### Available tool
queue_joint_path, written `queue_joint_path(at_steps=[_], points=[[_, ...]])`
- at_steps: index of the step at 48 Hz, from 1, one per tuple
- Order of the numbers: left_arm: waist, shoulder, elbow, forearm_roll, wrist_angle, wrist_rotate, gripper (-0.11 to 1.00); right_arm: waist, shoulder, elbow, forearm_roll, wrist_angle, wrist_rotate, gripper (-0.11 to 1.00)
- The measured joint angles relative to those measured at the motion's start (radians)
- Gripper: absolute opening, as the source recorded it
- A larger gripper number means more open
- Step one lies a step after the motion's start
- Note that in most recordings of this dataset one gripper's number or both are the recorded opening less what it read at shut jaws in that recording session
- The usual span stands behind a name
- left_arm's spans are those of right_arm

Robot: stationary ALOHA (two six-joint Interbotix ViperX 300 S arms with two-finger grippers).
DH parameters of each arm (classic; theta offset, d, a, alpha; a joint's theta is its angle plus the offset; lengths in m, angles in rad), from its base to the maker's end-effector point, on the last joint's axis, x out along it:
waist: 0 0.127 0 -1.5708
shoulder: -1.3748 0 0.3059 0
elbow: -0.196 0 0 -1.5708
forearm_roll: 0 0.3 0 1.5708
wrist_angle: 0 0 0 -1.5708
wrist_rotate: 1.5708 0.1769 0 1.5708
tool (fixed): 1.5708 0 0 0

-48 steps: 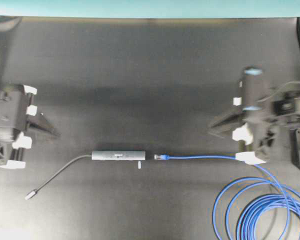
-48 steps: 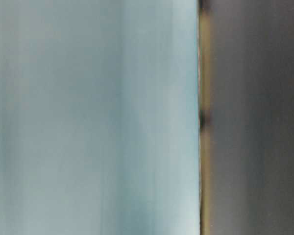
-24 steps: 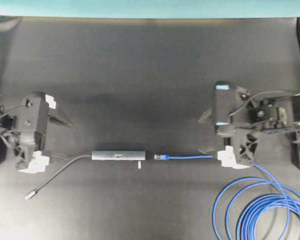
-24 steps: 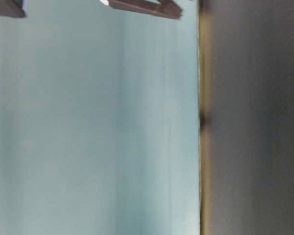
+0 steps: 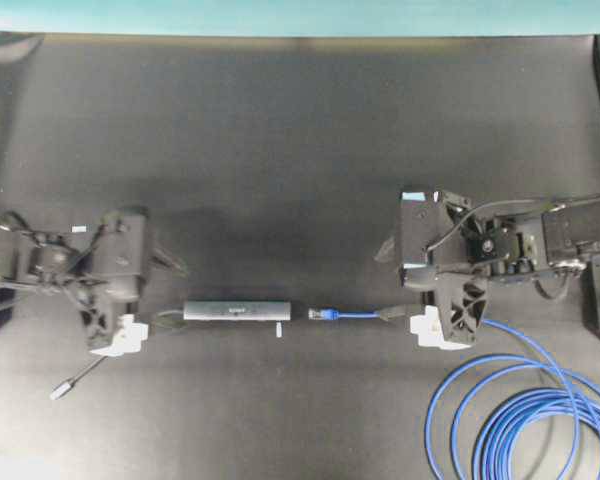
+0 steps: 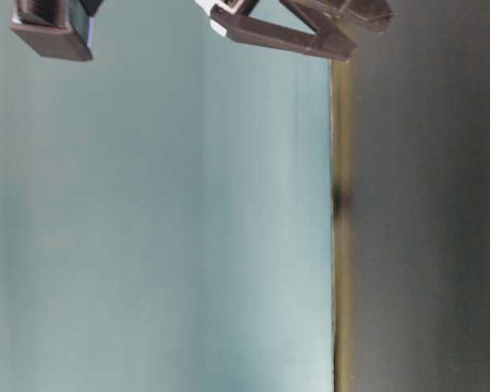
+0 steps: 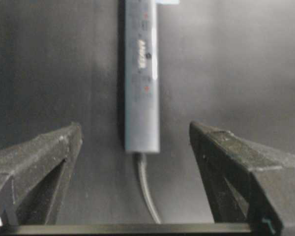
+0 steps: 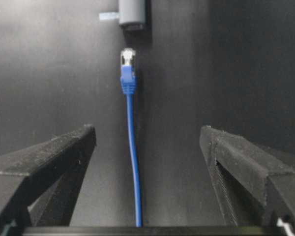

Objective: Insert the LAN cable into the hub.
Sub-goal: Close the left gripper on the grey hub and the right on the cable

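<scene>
While the LAN cable point(image 5: 355, 314) plug lies just short of the hub point(image 5: 236, 310) — unplugged, both on the table — left gripper point(image 7: 137, 147) and right gripper point(image 8: 142, 147) straddle them, fingers spread; grasping and insertion remain.

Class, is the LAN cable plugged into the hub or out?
Out. The LAN cable plug lies short of the hub, bare mat between.
</scene>
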Motion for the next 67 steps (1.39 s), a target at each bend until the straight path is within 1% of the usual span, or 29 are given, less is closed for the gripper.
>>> queue_joint_path(at_steps=[16,24,36,46,51,57,60,63,67], points=[[-0.006,0.141,-0.012,0.0,-0.201,-0.101,0.86,0.0,0.0,0.005,0.0,-0.012,0.003,0.82],[-0.009,0.213,-0.029,0.0,-0.298,-0.138,0.86,0.005,0.0,0.006,0.0,-0.034,0.005,0.82],[-0.012,0.327,-0.041,0.0,-0.4,-0.147,0.85,0.009,-0.015,0.034,0.002,-0.048,0.008,0.82],[-0.012,0.37,-0.041,0.0,-0.469,-0.147,0.84,0.009,-0.032,0.061,0.005,-0.06,0.051,0.82],[-0.014,0.38,-0.041,0.0,-0.483,-0.147,0.81,0.011,-0.041,0.08,0.005,-0.084,0.064,0.82],[-0.012,0.403,-0.041,0.0,-0.5,-0.147,0.75,0.011,-0.051,0.1,0.006,-0.127,0.084,0.82],[-0.012,0.414,-0.041,0.0,-0.514,-0.144,0.69,0.011,-0.052,0.103,0.005,-0.143,0.092,0.82],[-0.012,0.423,-0.041,0.0,-0.531,-0.135,0.59,0.011,-0.052,0.103,0.006,-0.147,0.095,0.82],[-0.011,0.433,-0.041,0.0,-0.538,-0.127,0.39,0.011,-0.052,0.104,0.006,-0.15,0.097,0.82]])
